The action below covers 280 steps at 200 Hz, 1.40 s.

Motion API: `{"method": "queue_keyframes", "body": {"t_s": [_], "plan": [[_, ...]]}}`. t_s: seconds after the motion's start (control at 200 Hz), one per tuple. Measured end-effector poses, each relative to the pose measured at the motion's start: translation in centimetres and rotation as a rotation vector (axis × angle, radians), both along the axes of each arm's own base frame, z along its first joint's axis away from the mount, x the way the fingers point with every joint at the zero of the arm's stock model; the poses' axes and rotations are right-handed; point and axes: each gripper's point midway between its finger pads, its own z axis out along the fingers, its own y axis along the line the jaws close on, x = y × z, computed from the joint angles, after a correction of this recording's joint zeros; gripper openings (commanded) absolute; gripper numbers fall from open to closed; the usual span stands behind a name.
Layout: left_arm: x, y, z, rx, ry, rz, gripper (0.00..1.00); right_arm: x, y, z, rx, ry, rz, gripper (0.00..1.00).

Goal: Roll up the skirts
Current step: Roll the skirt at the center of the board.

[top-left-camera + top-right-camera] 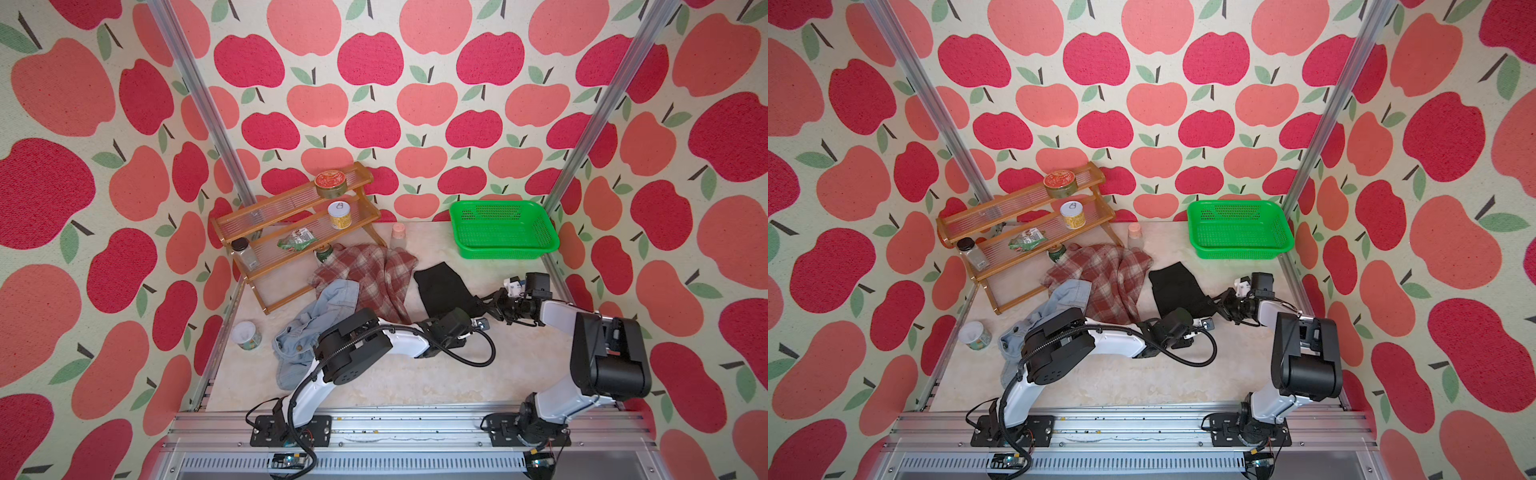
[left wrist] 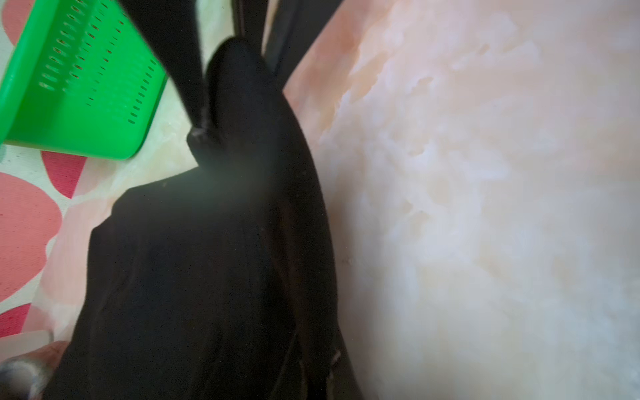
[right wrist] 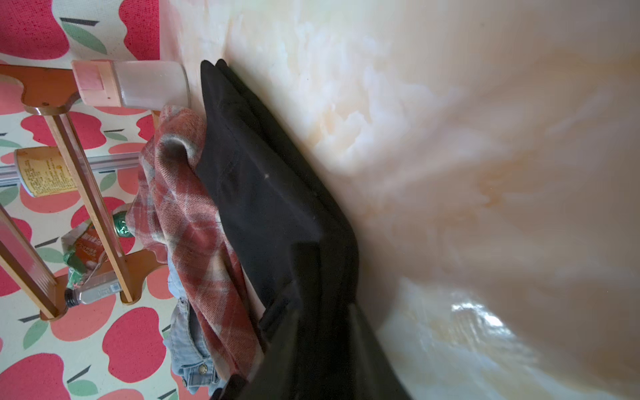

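The black skirt (image 1: 440, 286) (image 1: 1173, 286) lies folded on the marble tabletop, right of the plaid skirt (image 1: 374, 270) (image 1: 1108, 270). The denim skirt (image 1: 320, 316) (image 1: 1067, 295) lies crumpled at the left, partly under my left arm. My left gripper (image 1: 473, 316) (image 2: 318, 374) is shut on the black skirt's (image 2: 207, 259) near edge. My right gripper (image 1: 488, 303) (image 3: 322, 329) is at that skirt's near right corner, its jaws apart with black cloth (image 3: 263, 194) between them. Plaid (image 3: 187, 214) and denim (image 3: 187, 346) cloth show beyond it.
A green mesh basket (image 1: 498, 203) (image 2: 69, 104) stands at the back right. A wooden two-tier rack (image 1: 291, 224) with cans and a packet fills the back left. A pink-capped bottle (image 1: 398, 235) stands behind the plaid skirt. A small cup (image 1: 247, 334) sits near the left edge.
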Motion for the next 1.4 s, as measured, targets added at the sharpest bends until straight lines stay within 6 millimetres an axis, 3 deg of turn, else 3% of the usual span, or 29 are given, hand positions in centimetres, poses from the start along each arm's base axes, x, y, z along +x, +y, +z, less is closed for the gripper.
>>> {"method": "queue_keyframes", "body": {"t_s": [0.075, 0.255, 0.415, 0.685, 0.98, 1.215, 1.29, 1.401], "plan": [[0.0, 0.0, 0.0, -0.025, 0.067, -0.009, 0.05, 0.1, -0.4, 0.1, 0.001, -0.003, -0.012, 0.61], [0.2, 0.0, 0.6, -0.103, 0.306, -0.037, 0.07, 0.2, -1.4, 2.1, -0.009, -0.073, -0.046, 0.7], [0.6, 0.1, 1.9, -0.202, 0.508, -0.04, 0.07, -1.8, -1.6, 2.9, -0.03, -0.133, -0.065, 0.7], [1.5, 0.2, 3.4, -0.351, 0.792, -0.032, 0.08, -4.2, -1.1, 0.4, -0.007, -0.107, -0.063, 0.7], [1.2, 0.0, 0.5, -0.413, 1.08, 0.018, 0.08, -3.0, -0.5, -1.0, 0.062, -0.109, -0.065, 0.69], [1.8, -0.4, 0.5, -0.476, 1.207, 0.063, 0.08, -1.9, 1.1, -1.7, 0.116, -0.13, -0.036, 0.59], [1.9, -0.4, 0.6, -0.494, 1.238, 0.069, 0.08, -1.6, 1.4, -1.8, 0.124, -0.138, -0.029, 0.52], [2.2, -0.6, 0.9, -0.523, 1.28, 0.076, 0.08, -1.4, 1.8, -2.1, 0.132, -0.135, -0.024, 0.51]]}}
